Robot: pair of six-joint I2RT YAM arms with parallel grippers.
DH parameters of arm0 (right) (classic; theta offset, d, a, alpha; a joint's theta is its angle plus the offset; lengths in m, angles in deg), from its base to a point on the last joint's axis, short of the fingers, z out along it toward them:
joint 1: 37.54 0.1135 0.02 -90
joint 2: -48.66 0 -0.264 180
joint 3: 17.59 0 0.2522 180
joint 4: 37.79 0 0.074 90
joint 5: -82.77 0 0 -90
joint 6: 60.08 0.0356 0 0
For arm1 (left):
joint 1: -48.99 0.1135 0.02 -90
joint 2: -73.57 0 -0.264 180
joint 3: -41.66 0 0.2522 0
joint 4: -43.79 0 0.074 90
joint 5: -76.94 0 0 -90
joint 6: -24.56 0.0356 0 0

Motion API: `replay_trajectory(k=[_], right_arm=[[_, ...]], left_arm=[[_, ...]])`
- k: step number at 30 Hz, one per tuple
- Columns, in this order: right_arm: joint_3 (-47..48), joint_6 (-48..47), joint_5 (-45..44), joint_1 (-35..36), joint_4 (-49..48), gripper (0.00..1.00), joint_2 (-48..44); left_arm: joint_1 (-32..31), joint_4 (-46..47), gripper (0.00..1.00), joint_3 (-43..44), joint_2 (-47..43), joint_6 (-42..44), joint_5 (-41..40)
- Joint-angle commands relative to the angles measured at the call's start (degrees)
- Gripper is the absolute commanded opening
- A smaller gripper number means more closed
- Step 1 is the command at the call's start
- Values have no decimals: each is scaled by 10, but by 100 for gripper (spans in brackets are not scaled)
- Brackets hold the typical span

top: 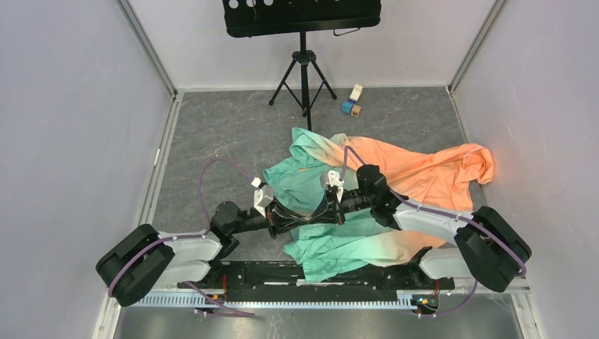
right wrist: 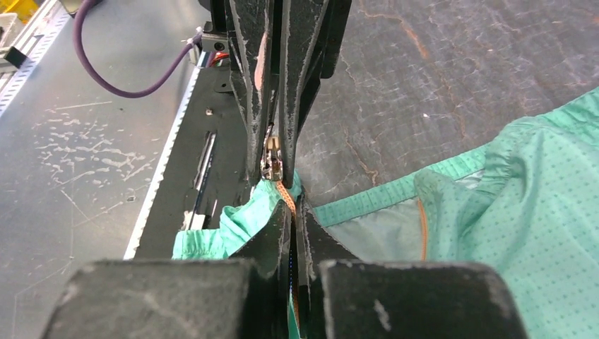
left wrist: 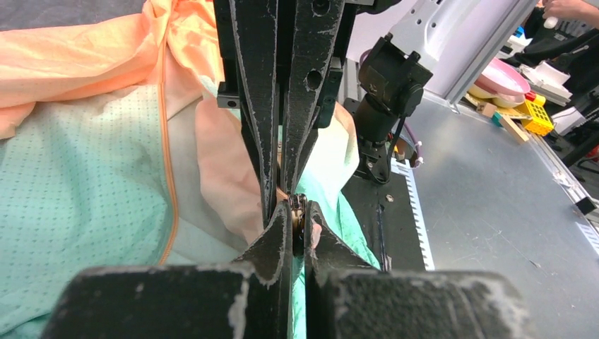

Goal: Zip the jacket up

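**Both sets of fingers pinched at the jacket's zipper**

The left fingers [left wrist: 291,222] are clenched tip to tip on the metal zipper slider [right wrist: 272,161]. It shows as a small silver piece pinched right at their ends. The right fingers [right wrist: 285,220] face them nose to nose, with the two sets of tips just apart. They are clamped on the orange zipper tape [right wrist: 284,192], which runs from the slider straight into their pinch. A fold of mint fabric is bunched just beside that pinch.

The jacket [top: 424,176] lies crumpled on the gray bench [top: 233,134], beneath and around both sets of fingers. Its mint-green part sits directly under the fingers and spills back toward the arm bases, over the black base plate [top: 254,272]. Its peach-orange part spreads away behind the right fingers, on the right arm's side.

In the left wrist view an orange zipper line [left wrist: 167,176] runs along dotted mint fabric beside the fingers, with a pale peach flap between it and them. Whether the two zipper halves are joined at the slider cannot be told.

Far beyond the fingers, at the far edge of the bench, stand a black music stand [top: 304,63] on a tripod and a few small blocks [top: 353,102].
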Motion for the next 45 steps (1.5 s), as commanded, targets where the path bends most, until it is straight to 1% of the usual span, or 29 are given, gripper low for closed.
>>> replay_trajectory(k=[1, 2, 4, 6, 8, 9, 12, 17, 24, 27, 29, 33, 36, 39, 41, 43, 45], right_arm=[[-16, 4, -44, -2, -46, 0, -35], [-23, 4, -44, -2, -53, 0, -41], [-33, 6, -40, -2, -71, 0, -49], [-33, 6, -34, -2, -73, 0, -48], [-31, 6, -24, -1, -71, 0, -43], [-31, 7, -23, -1, -72, 0, -42], [-31, 6, -20, 0, -76, 0, -36], [-27, 6, -22, 1, -72, 0, -32], [-23, 6, -29, 7, -70, 0, -30], [-20, 6, -32, 10, -69, 0, -26], [-20, 5, -32, 12, -67, 0, -25], [-17, 1, -37, 15, -57, 0, -22], [-16, -2, -40, 16, -55, 0, -22], [-15, -4, -40, 17, -52, 0, -20], [-13, -4, -41, 19, -53, 0, -20], [-13, -3, -43, 19, -51, 0, -20], [-11, -4, -50, 20, -45, 0, -24]], left_arm=[[-3, 35, 6, -14, -6, -1, -30], [-3, 32, 10, -18, -8, -2, -37], [-3, 32, 26, -27, -11, -5, -51], [-3, 30, 33, -35, -13, -5, -59], [-3, 31, 43, -39, -12, -7, -62], [-3, 34, 47, -40, -12, -9, -62], [-3, 46, 54, -41, -14, -16, -64], [-3, 60, 57, -39, -9, -28, -59], [-6, 141, 53, -35, 52, -68, -63], [-9, 161, 47, -26, 84, -74, -58], [-9, 188, 44, -28, 104, -81, -65], [-12, 192, 44, -20, 115, -85, -61], [-13, 192, 37, -18, 113, -83, -64], [-14, 192, 36, -15, 111, -86, -64], [-15, 192, 30, -12, 113, -88, -56], [-16, 192, 18, -13, 115, -87, -55], [-16, 191, 11, -18, 119, -84, -55]])
